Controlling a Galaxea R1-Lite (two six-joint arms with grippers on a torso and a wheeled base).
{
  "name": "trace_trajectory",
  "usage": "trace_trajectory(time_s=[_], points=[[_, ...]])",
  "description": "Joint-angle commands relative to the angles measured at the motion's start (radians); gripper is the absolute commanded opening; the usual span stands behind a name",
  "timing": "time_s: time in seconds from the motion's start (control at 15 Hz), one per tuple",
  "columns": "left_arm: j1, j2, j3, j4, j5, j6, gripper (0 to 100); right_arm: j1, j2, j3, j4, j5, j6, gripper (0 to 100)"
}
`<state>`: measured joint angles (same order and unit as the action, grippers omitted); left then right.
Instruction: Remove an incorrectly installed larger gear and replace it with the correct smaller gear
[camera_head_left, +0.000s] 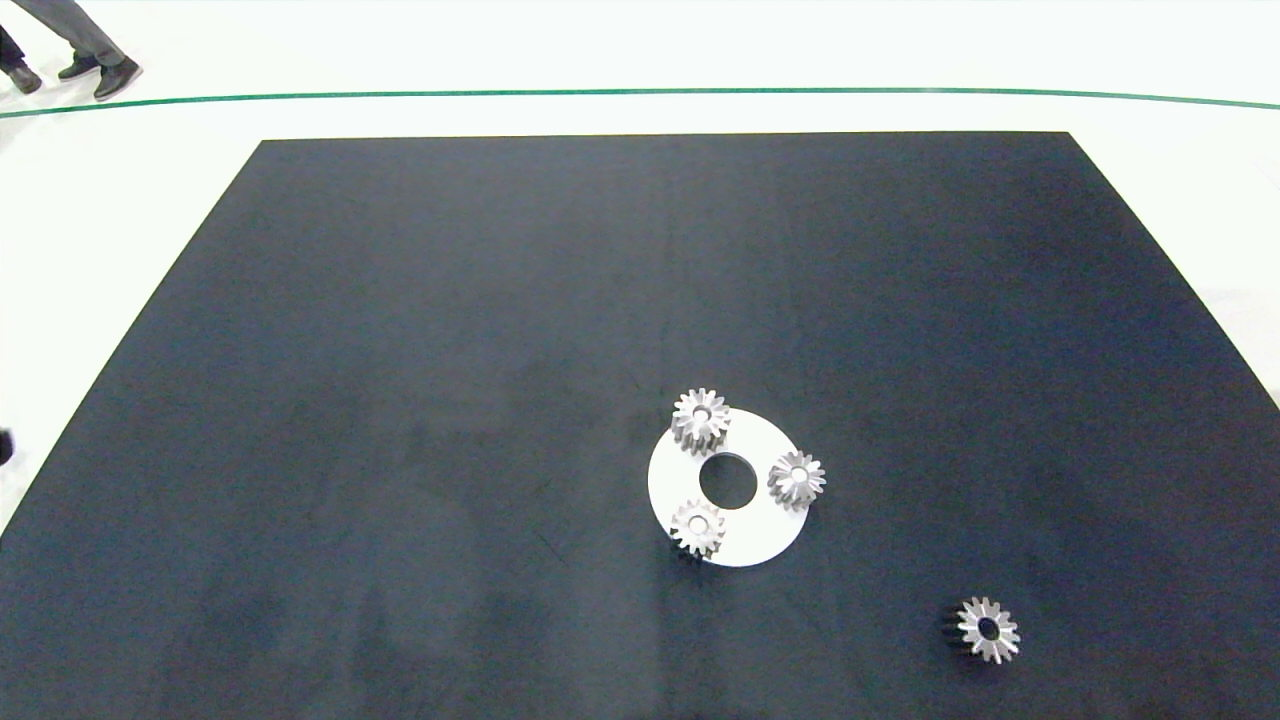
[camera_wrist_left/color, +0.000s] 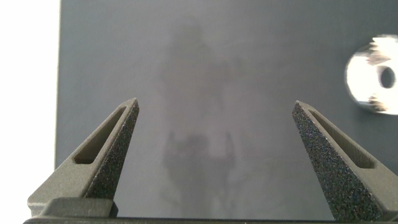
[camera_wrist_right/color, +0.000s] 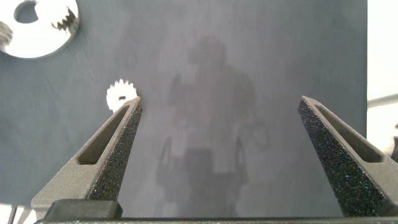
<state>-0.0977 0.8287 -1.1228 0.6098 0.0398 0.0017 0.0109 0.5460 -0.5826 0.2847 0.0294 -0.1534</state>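
A dark table mat (camera_head_left: 420, 400) covers the work surface, its edges bordered by pale floor on the far side and both flanks. A white ring plate (camera_head_left: 760, 540) lies right of centre, toward the near edge. Three silver gears stand on it around its centre hole. The larger gear (camera_head_left: 700, 420) sits at the plate's far-left rim, overhanging it slightly, with a tall pale body. A second silver gear (camera_head_left: 797, 480) sits at the right rim and a third silver gear (camera_head_left: 697, 527) at the near-left rim. The smaller gear (camera_head_left: 988, 629), star-faced with a wide dark hole, lies alone on the mat, well apart from the plate, toward the near right corner.

Only the tip of the left gripper enters the head view, at its left edge. The left gripper (camera_wrist_left/color: 215, 134) hangs over bare mat near its left edge, fingers spread wide, holding nothing. The right gripper (camera_wrist_right/color: 219, 130) hangs likewise spread wide and empty, with the smaller gear just beside one fingertip in its wrist view.

A person's legs and shoes (camera_head_left: 95, 70) show beyond the table's far left corner.
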Motion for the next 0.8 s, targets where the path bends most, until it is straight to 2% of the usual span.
trace_trajectory(time_s=[0.07, 0.13, 0.2, 0.27, 0.33, 0.4, 0.6, 0.67, 0.8], points=[[-0.251, 0.391, -0.322, 0.143, 0.057, 0.0, 100, 0.066, 0.232, -0.235, 0.088, -0.006, -0.051, 100], [-0.284, 0.467, -0.377, 0.162, 0.083, 0.0, 100, 0.067, 0.296, -0.312, 0.166, -0.009, -0.103, 100], [-0.306, 0.53, -0.422, 0.177, 0.089, 0.0, 100, 0.067, 0.348, -0.372, 0.228, -0.008, -0.123, 100], [-0.336, 0.602, -0.468, 0.191, 0.098, 0.001, 100, 0.067, 0.393, -0.408, 0.272, -0.008, -0.123, 100], [-0.358, 0.645, -0.499, 0.205, 0.106, 0.001, 100, 0.069, 0.416, -0.419, 0.286, -0.006, -0.124, 100], [-0.387, 0.719, -0.558, 0.237, 0.12, 0.001, 100, 0.07, 0.448, -0.428, 0.278, 0.003, -0.123, 100], [-0.464, 0.822, -0.655, 0.26, 0.189, 0.003, 100, 0.097, 0.496, -0.477, 0.248, 0.011, -0.115, 100], [-0.496, 0.848, -0.675, 0.26, 0.198, 0.003, 100, 0.101, 0.496, -0.476, 0.234, 0.011, -0.114, 100], [-0.539, 0.885, -0.697, 0.258, 0.2, 0.003, 100, 0.098, 0.506, -0.476, 0.209, 0.011, -0.112, 100]])
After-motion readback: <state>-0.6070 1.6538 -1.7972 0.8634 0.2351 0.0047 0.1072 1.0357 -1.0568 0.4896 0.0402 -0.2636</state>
